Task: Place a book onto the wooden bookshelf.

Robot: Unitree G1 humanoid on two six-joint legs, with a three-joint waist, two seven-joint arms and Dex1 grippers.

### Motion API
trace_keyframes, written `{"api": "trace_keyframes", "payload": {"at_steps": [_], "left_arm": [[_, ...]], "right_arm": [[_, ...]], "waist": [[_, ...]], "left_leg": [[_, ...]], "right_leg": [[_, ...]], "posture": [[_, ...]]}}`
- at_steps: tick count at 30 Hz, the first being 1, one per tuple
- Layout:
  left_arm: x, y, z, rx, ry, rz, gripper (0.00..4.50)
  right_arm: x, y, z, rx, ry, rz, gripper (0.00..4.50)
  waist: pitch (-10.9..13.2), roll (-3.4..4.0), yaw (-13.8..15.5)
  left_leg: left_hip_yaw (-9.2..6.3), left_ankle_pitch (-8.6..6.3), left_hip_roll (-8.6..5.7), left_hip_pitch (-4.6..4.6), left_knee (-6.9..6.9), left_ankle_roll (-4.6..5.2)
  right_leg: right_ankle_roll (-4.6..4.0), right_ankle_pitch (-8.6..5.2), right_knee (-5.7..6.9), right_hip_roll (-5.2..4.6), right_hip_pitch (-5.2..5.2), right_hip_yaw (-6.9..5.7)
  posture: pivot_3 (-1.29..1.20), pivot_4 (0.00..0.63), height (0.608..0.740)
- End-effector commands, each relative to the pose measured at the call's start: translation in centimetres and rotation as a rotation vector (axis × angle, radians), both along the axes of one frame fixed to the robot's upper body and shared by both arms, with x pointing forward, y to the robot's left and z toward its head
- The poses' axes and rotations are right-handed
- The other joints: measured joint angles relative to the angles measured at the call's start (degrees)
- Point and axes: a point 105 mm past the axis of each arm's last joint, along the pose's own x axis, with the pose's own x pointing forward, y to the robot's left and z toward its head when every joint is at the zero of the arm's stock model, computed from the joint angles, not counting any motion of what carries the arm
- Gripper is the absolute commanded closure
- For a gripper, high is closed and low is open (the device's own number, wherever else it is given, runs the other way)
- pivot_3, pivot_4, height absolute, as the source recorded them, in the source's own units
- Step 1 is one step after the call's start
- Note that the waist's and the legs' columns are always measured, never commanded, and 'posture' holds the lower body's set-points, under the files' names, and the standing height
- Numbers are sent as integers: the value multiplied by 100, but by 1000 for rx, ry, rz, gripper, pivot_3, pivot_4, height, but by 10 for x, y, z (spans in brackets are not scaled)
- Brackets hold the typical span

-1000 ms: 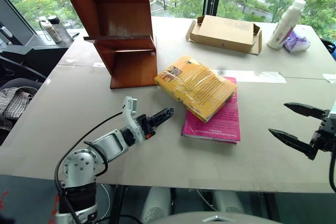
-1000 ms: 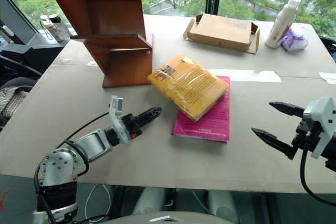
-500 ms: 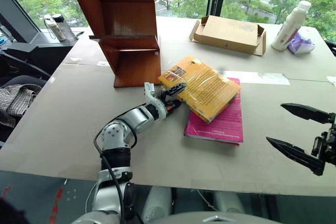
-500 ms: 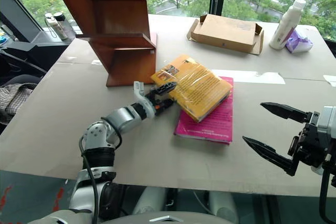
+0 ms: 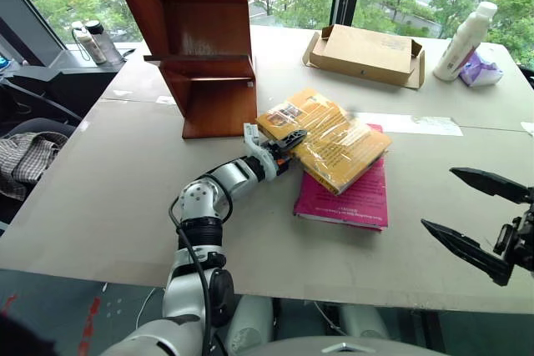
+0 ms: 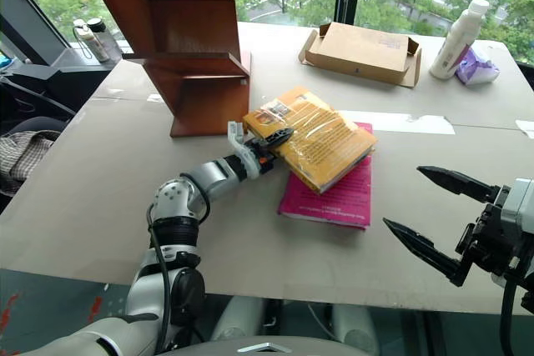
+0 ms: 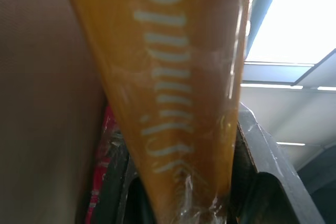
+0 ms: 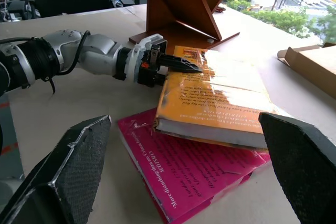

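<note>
Book: the yellow book (image 5: pixel 329 137) in plastic wrap lies in the middle of your desk (image 5: pixel 108 198), on top of a pink book (image 5: pixel 350 196), its near-left corner just beside the wooden bookshelf (image 5: pixel 196 39).
Left pincer: your left pincer (image 5: pixel 288 141) is closed on the book's near-left corner, one finger on the cover; the left wrist view shows the yellow spine clamped between both fingers.
Right pincer: your right pincer (image 5: pixel 476 218) is spread wide and holds nothing, near the right desk edge, well apart from the book.
Far side: a cardboard box (image 5: pixel 365 53) and a white bottle (image 5: pixel 467 29).
</note>
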Motion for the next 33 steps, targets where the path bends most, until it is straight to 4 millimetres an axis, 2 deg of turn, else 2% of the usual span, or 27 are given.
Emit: {"api": "trace_keyframes", "payload": {"at_steps": [1,3,5,9,12,14,15,17,21,24,29,33], "left_arm": [[-24,-17,81,123,-417,-134,3558],[-36,-25,114,273,-650,-164,3558],[-48,-29,146,482,-956,-166,3558],[-55,-17,209,845,-1478,-29,3558],[-59,-6,240,1166,-1814,68,3558],[-56,5,257,1399,-1955,120,3558],[-56,8,262,1481,-1988,88,3558],[-54,18,269,1634,-2010,59,3558],[-44,47,266,1902,-1941,-73,3558],[-30,79,258,2120,-1739,-197,3558],[-8,118,247,2318,-1429,-285,3558],[5,132,212,2400,-1222,-481,3558]], "right_arm": [[6,-10,15,88,-79,-39,0],[11,-20,23,145,-109,-65,0],[15,-25,31,199,-138,-70,0],[21,-27,38,226,-160,-41,0],[32,-30,43,213,-192,-33,0],[41,-31,46,198,-213,-19,0],[47,-33,46,173,-221,-11,0],[55,-35,49,148,-245,0,0],[65,-32,61,132,-314,49,0],[68,-27,66,126,-335,111,0],[74,-23,65,129,-335,156,0],[77,-21,63,139,-328,174,0]], "waist": [[4,-6,1],[4,-6,11],[3,-3,10],[-4,28,-2],[0,36,-22],[3,36,-15],[7,40,-4],[13,36,-2],[18,43,-2],[28,47,-9],[34,44,-1],[34,44,-19]], "left_leg": [[-4,0,0,-5,0,-1],[-4,0,-1,-4,0,-1],[-5,1,-5,-4,-2,-1],[8,0,-13,6,-22,-2],[16,0,-14,6,-30,-1],[19,0,-15,4,-35,-1],[19,0,-14,2,-34,0],[19,0,-15,-2,-32,1],[20,-2,-15,-7,-30,5],[24,-2,-14,-8,-28,5],[35,-2,-12,-12,-28,5],[32,-3,-6,-16,-25,6]], "right_leg": [[-1,0,0,0,-3,-3],[-1,0,-2,-1,-1,-3],[-2,1,-9,1,2,-4],[-3,1,-33,1,8,6],[-3,1,-42,5,2,12],[-2,1,-49,8,0,14],[-2,0,-49,8,-1,13],[-1,0,-52,8,-2,12],[10,-4,-54,7,-2,9],[32,5,-48,10,-7,9],[34,5,-47,15,-9,3],[36,6,-47,11,-12,8]], "posture": [[0,150,740],[0,150,740],[0,150,740],[0,150,740],[0,150,740],[0,150,740],[0,150,740],[0,150,740],[0,150,740],[0,150,740],[0,150,740],[0,150,740]]}}
